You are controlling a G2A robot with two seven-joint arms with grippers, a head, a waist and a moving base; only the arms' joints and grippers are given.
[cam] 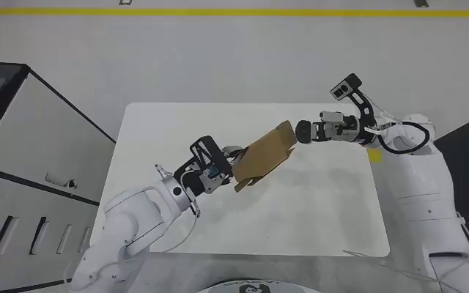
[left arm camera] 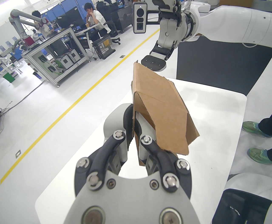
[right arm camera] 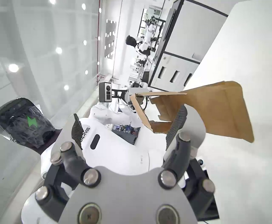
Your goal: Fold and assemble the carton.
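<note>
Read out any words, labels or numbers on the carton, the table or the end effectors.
The carton: no print on the faces that show.
The table: none.
The left end effector and the right end effector: no readable marks.
The room behind: any print is too small to read.

The left gripper (left arm camera: 134, 127) pinches the carton (left arm camera: 161, 110) edge between closed fingers; opposite it, the right gripper (right arm camera: 129, 125) has its fingers spread wide.

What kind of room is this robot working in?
Probably a robotics lab or test workshop: another robot arm stands in the background, a metal frame rack holds cables and boxes, and a yellow floor line marks the floor.
</note>
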